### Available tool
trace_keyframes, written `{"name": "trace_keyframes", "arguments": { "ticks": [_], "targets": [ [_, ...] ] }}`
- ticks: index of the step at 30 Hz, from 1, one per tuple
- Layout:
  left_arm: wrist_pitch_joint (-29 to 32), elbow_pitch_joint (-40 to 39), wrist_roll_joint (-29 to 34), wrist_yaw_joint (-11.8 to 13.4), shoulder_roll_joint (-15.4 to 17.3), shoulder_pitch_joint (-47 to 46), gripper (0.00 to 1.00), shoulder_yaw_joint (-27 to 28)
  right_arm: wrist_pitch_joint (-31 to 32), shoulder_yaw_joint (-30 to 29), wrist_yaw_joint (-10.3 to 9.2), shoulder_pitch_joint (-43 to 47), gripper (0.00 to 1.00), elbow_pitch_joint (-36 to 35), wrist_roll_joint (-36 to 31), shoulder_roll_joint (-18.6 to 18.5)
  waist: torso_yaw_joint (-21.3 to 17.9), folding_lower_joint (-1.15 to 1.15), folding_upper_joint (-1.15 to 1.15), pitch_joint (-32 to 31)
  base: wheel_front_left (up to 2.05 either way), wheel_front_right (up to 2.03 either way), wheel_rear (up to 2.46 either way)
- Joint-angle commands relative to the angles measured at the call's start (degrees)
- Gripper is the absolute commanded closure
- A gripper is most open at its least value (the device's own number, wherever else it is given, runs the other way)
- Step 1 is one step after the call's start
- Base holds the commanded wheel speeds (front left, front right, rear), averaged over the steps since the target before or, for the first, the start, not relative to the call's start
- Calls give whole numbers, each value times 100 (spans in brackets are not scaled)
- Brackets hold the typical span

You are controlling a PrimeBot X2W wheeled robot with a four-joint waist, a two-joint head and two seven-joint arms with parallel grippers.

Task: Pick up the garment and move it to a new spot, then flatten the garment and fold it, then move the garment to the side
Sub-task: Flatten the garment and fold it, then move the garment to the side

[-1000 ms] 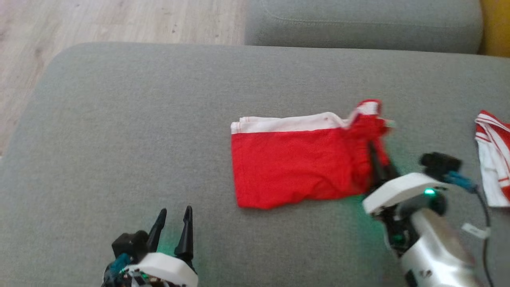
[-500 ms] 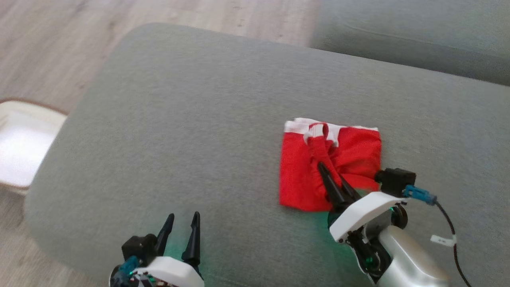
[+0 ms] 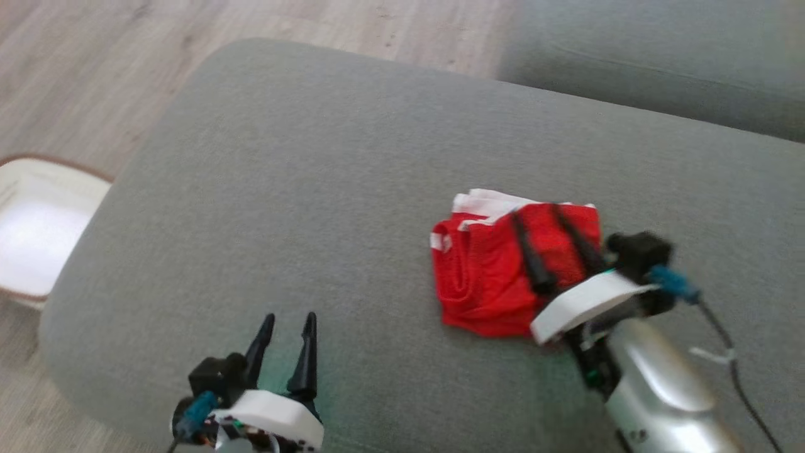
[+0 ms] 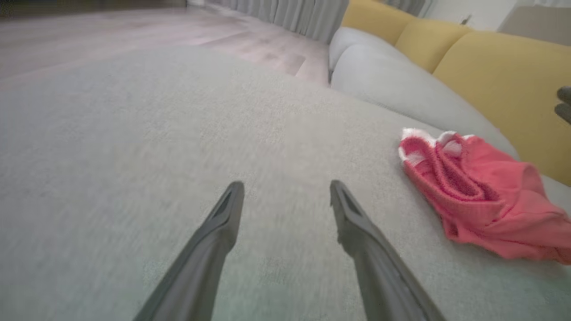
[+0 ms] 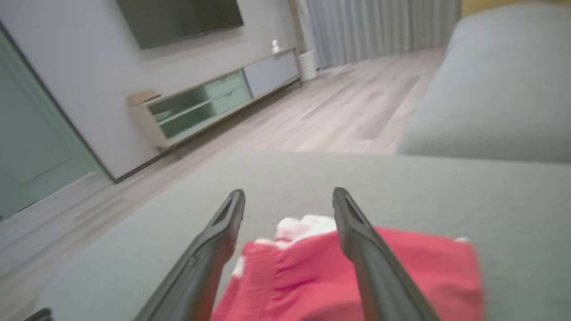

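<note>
- A broad grey cushion (image 3: 314, 157) serves as the work surface, with pale wood floor (image 3: 94, 63) beyond it and a white bin (image 3: 31, 233) on the floor off its left edge.
- The right gripper (image 3: 534, 212) stands open, its two dark fingers spread wide with nothing pinched between them.
- The red garment (image 3: 484, 277) with its white band lies bunched directly beneath those fingers, spilling out to their left. Whether the fingers touch the cloth is unclear.
- The left gripper (image 3: 289, 318) is also open and empty, low over bare cushion.
- From the left gripper, the garment lies well apart to its right.
</note>
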Motion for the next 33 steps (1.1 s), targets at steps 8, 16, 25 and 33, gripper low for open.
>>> {"name": "trace_keyframes", "arguments": {
  "ticks": [8,16,25,33],
  "targets": [
    [-71,-617,514,91,25,108,0,623,-77,-1610,-4,854,0,-687,-1559,125,-877,0,0,-305,0,0,0],
    [-71,-921,830,188,25,514,0,924,-78,-2042,-4,1420,0,-745,-2067,168,-1276,0,0,-403,0,0,0],
    [-71,-1344,916,251,25,858,0,969,-78,-1916,-4,1645,0,-765,-1925,172,-1411,0,0,-319,0,0,0],
    [-71,-1360,843,208,25,695,0,798,-78,-1646,-4,1357,0,-653,-1768,172,-1166,0,0,-96,0,0,0]
  ]
}}
